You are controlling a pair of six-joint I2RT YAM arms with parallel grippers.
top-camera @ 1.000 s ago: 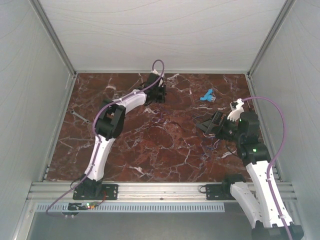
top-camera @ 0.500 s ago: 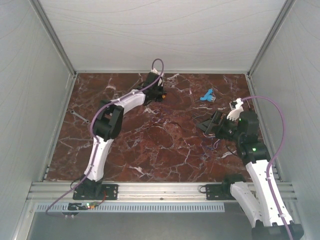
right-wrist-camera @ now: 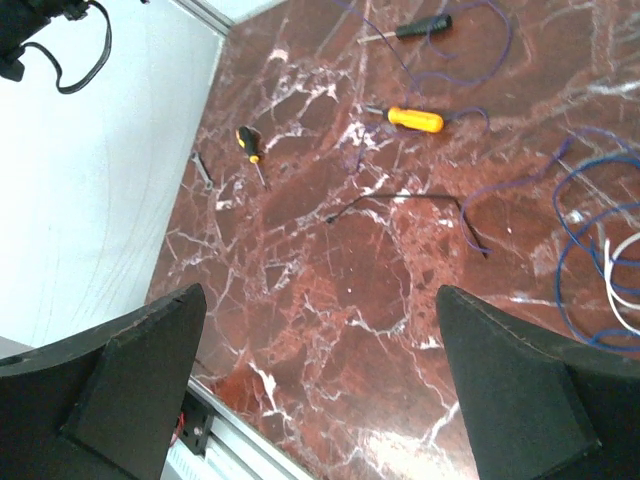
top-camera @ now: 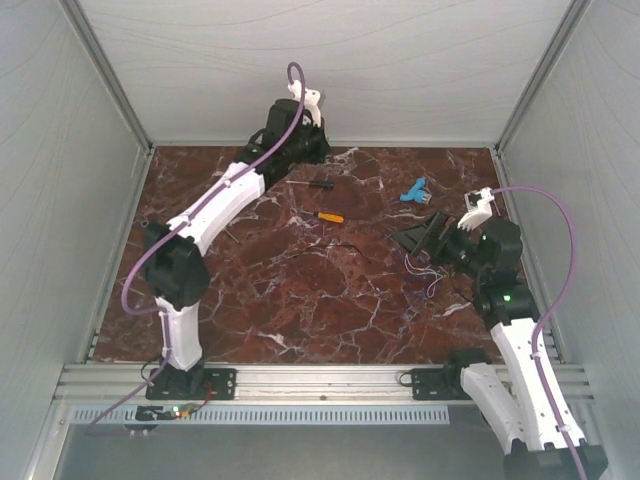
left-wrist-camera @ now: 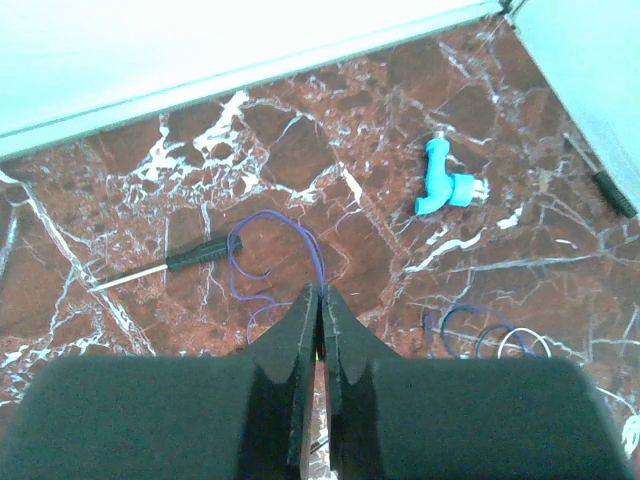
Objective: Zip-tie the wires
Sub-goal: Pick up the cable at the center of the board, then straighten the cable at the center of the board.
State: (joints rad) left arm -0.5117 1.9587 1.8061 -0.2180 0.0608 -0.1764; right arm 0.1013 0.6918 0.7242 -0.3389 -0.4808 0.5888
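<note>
The wires lie in two loose groups. Thin blue loops with a white strand [top-camera: 426, 266] rest just under my right gripper [top-camera: 425, 238], and show at the right edge of the right wrist view [right-wrist-camera: 600, 225] and in the left wrist view [left-wrist-camera: 478, 328]. A separate purple wire loop [left-wrist-camera: 268, 250] lies by the black screwdriver [left-wrist-camera: 200, 258] and runs behind my left gripper's tips [left-wrist-camera: 320, 292]. The left gripper [top-camera: 300, 148] is shut, raised near the back wall, with nothing clearly held. The right gripper [right-wrist-camera: 320, 300] is wide open and empty.
An orange-handled screwdriver [top-camera: 330, 216] and the black screwdriver [top-camera: 318, 184] lie mid-table. A thin black strip [top-camera: 337, 247] lies in front of them. A turquoise plastic part [top-camera: 413, 191] sits at the back right. A small wrench [top-camera: 157, 233] lies far left. Grey walls enclose three sides.
My left arm has lifted from the table and stretched up towards the back wall, uncovering both screwdrivers. My right gripper has shifted slightly towards the back.
</note>
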